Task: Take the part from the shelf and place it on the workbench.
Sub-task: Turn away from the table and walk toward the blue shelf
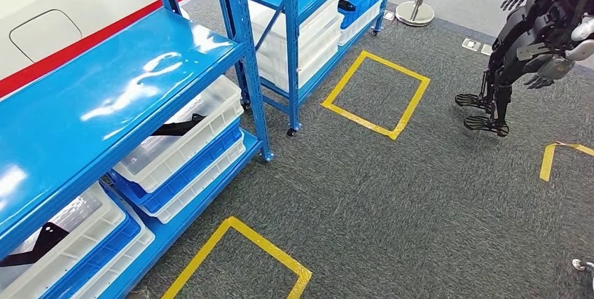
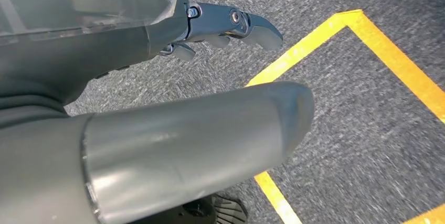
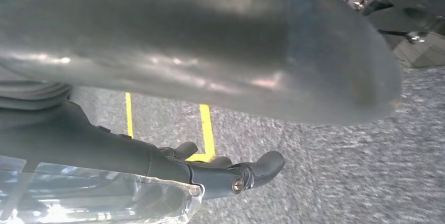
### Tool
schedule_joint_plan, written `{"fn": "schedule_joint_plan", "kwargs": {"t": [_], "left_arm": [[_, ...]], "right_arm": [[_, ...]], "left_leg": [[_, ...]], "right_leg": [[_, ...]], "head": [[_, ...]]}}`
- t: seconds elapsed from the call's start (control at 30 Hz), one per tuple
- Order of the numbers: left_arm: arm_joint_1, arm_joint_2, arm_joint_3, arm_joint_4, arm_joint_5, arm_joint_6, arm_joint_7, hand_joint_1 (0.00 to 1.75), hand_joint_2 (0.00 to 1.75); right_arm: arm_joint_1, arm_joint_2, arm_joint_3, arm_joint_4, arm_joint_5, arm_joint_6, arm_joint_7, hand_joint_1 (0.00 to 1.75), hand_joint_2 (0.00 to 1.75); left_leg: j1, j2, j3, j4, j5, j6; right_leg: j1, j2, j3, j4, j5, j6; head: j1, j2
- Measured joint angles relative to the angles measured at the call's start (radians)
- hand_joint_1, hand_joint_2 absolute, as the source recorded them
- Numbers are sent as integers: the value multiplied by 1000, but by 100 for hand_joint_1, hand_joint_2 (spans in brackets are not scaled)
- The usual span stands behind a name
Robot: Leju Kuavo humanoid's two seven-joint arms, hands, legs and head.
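My left hand hangs over grey carpet beside yellow floor tape, fingers apart, holding nothing. My right hand likewise, fingers spread, empty. Black part lies in white bin on blue shelf's lower level.

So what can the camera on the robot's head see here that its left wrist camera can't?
Only the head view shows the blue metal shelves, the white plastic bins holding black parts, and another dark humanoid robot standing on the carpet. Only the left wrist view shows the robot's own left hand, empty, fingers apart. Both show grey carpet marked with yellow tape squares.
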Motion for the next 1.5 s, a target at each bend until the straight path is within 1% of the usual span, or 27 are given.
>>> {"fn": "schedule_joint_plan", "kwargs": {"t": [0.03, 0.1, 0.13, 0.17, 0.2, 0.23, 0.27, 0.3, 0.33, 0.37, 0.43, 0.5, 0.57, 0.7, 0.83, 0.97, 1.0, 1.03, 1.07, 1.13, 1.17, 1.2, 1.23, 1.3, 1.33, 1.4, 1.5], "left_arm": [[0, 0, 0, 0, 1, 0, 0, 0, 0], [2, 0, 1, 0, 2, 0, 0, 0, 0], [4, 0, 1, 0, 2, 1, 0, 0, 0], [6, 0, 2, 0, 2, 1, 0, 0, 0], [7, 0, 2, 0, 3, 1, 0, 0, 0], [8, 0, 2, 0, 3, 2, 0, 0, 0], [7, 1, 2, 0, 3, 2, -1, 0, 0], [6, 1, 2, 0, 3, 2, -1, 0, 0], [6, 1, 2, 0, 3, 2, -2, 0, 0], [5, 0, 2, 0, 3, 2, -3, 0, 0], [7, 0, 3, 0, 4, 3, -5, 0, 0], [8, 0, 4, 0, 6, 3, -10, 0, 0], [6, 0, 4, 0, 8, -2, -17, 0, 0], [7, -1, 4, 0, 9, -2, -18, 0, 0], [7, -2, 4, 0, 9, 2, -15, 0, 0], [7, -1, 6, 0, 11, 3, -13, 0, 0], [7, -2, 6, 0, 12, 4, -13, 0, 0], [7, -2, 6, 0, 12, 5, -13, 0, 0], [7, -3, 7, 0, 12, 6, -12, 0, 0], [7, -4, 8, 0, 12, 6, -11, 0, 0], [8, -4, 8, 0, 12, 6, -11, 0, 0], [8, -5, 9, 0, 12, 6, -10, 0, 0], [9, -6, 9, 0, 12, 6, -10, 0, 0], [9, -7, 10, 0, 12, 6, -10, 0, 0], [9, -7, 10, 0, 12, 6, -10, 0, 0], [9, -6, 11, 0, 12, 6, -10, 0, 0], [11, -4, 13, 0, 12, 6, -10, 0, 0]], "right_arm": [[0, 1, 0, 0, 2, 1, 0, 0, 0], [-1, 2, 0, 0, 4, 2, 0, 0, 0], [-1, 2, 0, 0, 5, 2, 0, 0, 0], [0, 1, 0, 0, 7, 3, 0, 0, 0], [0, 1, 0, 0, 8, 3, 0, 0, 0], [0, 2, 0, 0, 9, 3, 1, 0, 0], [0, 2, 0, 0, 11, 3, 1, 0, 0], [-1, 3, 0, 0, 13, 3, 1, 0, 0], [-1, 3, 0, 0, 16, 3, 1, 0, 0], [-2, 3, 0, 0, 18, 3, 1, 0, 0], [-3, 4, 0, 0, 23, 4, 1, 0, 0], [-3, 4, 0, 0, 27, 4, 0, 0, 0], [-4, 4, 0, 0, 31, 4, 0, 0, 0], [-6, 4, 0, 0, 42, 6, 0, 0, 175], [-6, 4, 0, 0, 49, 11, 2, 0, 175], [-7, 6, 0, -1, 52, 14, 4, 0, 175], [-8, 5, 0, -1, 52, 15, 4, 0, 175], [-8, 5, 0, -2, 53, 15, 4, 0, 175], [-8, 4, 0, -2, 53, 16, 4, 0, 175], [-7, 4, 0, -2, 53, 18, 4, 0, 175], [-8, 4, 0, -2, 53, 18, 3, 0, 175], [-9, 3, -1, -2, 53, 19, 3, 0, 175], [-11, 3, -1, -2, 54, 19, 3, 0, 175], [-13, 1, -1, -2, 55, 19, 3, 0, 175], [-12, 2, -1, -2, 55, 19, 3, 0, 175], [-13, 3, -1, -2, 55, 19, 3, 0, 175], [-19, 7, -2, -4, 56, 19, 3, 0, 175]], "left_leg": [[2, 1, -27, 53, -26, -5], [7, 3, -98, 184, -77, -13], [8, 3, -127, 226, -85, -15], [10, 3, -142, 241, -76, -17], [11, 4, -139, 220, -51, -18], [13, 5, -119, 167, -12, -17], [14, 6, -89, 95, 26, -16], [14, 7, -59, 30, 53, -14], [12, 8, -36, -17, 68, -11], [9, 7, -25, -38, 70, -7], [2, 5, -21, -42, 68, 6], [0, 4, -16, -51, 74, 11], [-1, 3, -11, -58, 78, 11], [-8, 2, -11, -57, 74, 18], [-11, 2, -11, -56, 73, 23], [-12, 1, -7, -62, 71, 45], [-8, 1, -2, -70, 75, 50], [-4, 0, 3, -77, 79, 54], [0, -2, 7, -81, 82, 56], [1, -8, 8, -81, 82, 57], [2, -13, 8, -81, 81, 55], [3, -19, 9, -80, 80, 52], [6, -26, 11, -79, 79, 48], [11, -42, 16, -76, 75, 37], [11, -50, 15, -71, 71, 28], [9, -63, 10, -62, 66, 13], [14, -70, 7, -63, 67, 0]], "right_leg": [[-2, -1, 4, -1, -2, -5], [0, -2, 8, -1, -7, -12], [0, -2, 9, -1, -9, -14], [1, -1, 11, -1, -10, -15], [1, 0, 14, -1, -12, -15], [0, 1, 19, -1, -15, -14], [0, 2, 24, -1, -19, -10], [3, 2, 27, 0, -23, -5], [5, 3, 29, 0, -26, 0], [8, 2, 30, 0, -28, 6], [7, 2, 32, -6, -27, 16], [9, 1, 39, -15, -24, 15], [11, 0, 45, -20, -24, 6], [8, -1, 49, -29, -23, 6], [6, -1, 49, -32, -21, 12], [-4, -3, 54, -40, -18, 44], [-3, -3, 48, -26, -25, 45], [-2, -3, 32, 9, -43, 42], [-1, -3, 3, 69, -69, 36], [0, -2, -73, 217, -126, 27], [-1, -2, -98, 265, -138, 29], [-3, -2, -104, 272, -133, 35], [-5, -2, -90, 243, -115, 44], [-14, 8, -28, 119, -61, 62], [-17, 19, -1, 63, -43, 66], [-19, 35, 30, -1, -24, 60], [-15, 23, 29, 2, -23, 35]], "head": [[0, 0], [-1, 0], [-1, 0], [-1, 0], [-1, 0], [-1, 0], [-1, 0], [-1, 0], [0, 0], [0, 0], [0, 0], [1, 0], [1, 0], [1, 0], [1, 0], [0, 0], [0, 0], [1, 0], [2, 0], [3, 0], [3, 0], [3, 0], [3, 0], [3, 0], [5, 0], [7, 0], [6, 0]]}}
